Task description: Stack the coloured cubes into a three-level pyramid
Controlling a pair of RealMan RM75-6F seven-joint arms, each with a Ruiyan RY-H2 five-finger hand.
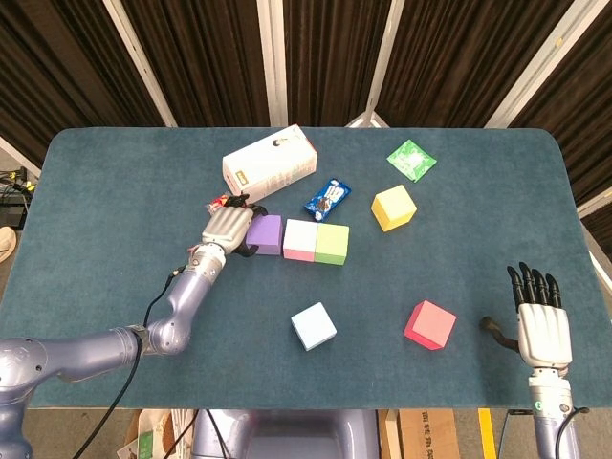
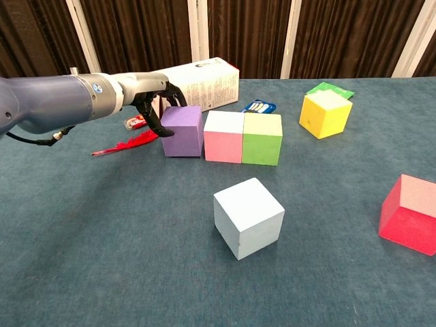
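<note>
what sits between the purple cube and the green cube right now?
The pink cube fills the stretch between the purple cube and the green cube, flush with the green one; both views show it.
</note>
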